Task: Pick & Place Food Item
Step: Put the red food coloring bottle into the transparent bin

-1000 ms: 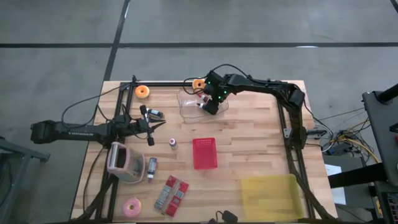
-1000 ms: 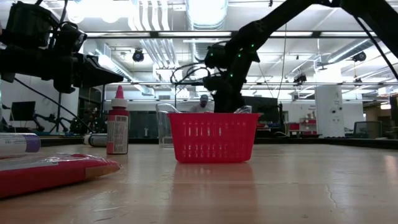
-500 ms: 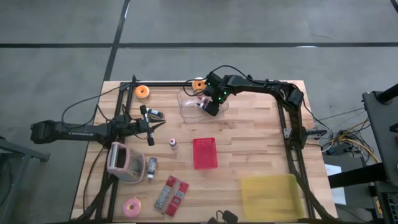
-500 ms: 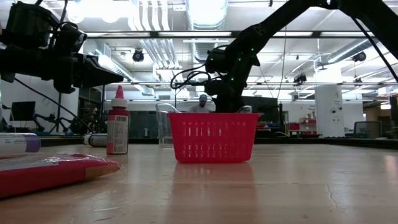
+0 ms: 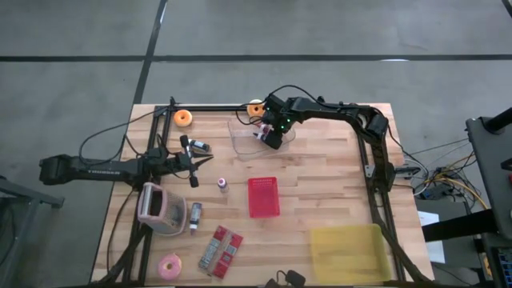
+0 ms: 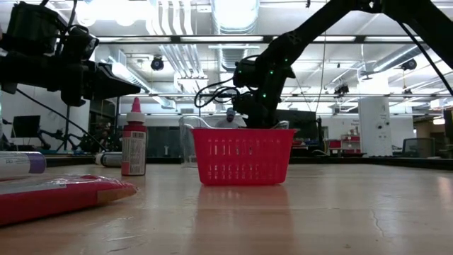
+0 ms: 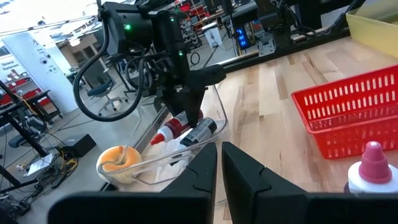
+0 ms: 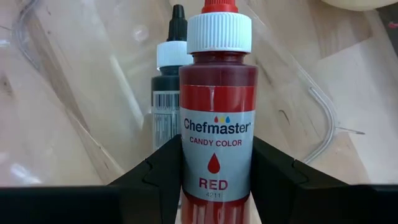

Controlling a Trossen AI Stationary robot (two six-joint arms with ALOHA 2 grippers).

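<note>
My right gripper [image 5: 270, 138] is shut on a red Chefmaster candy-colour bottle [image 8: 216, 118] over the clear plastic container [image 5: 250, 133] at the table's far middle. In the left wrist view the bottle [image 7: 176, 126] slants with its white cap down inside the container [image 7: 214, 127]. A black-capped bottle [image 8: 166, 93] lies in the container beside it. My left gripper [image 5: 192, 164] is shut and empty over the table's left part. My right gripper pinches the red bottle's body [image 8: 186, 155] between its two fingers [image 8: 155, 171], one on each side, at the lower half of the label. The fingers lie along the bottle, cap pointing away. The bottle slants cap-down in the container; whether it touches the floor I cannot tell.
A red basket [image 5: 263, 197] stands mid-table and a yellow bin [image 5: 349, 252] at the near right. Orange donuts [image 5: 183, 118] [image 5: 255, 108] lie at the far edge. Small bottles [image 5: 222, 184], red packets [image 5: 221, 250], a pink donut [image 5: 170, 266] and a pink-white pouch [image 5: 160, 208] fill the near left.
My right arm's wrist has come down and tipped more level over the clear container, still shut on the red bottle. My left arm has kept still.
</note>
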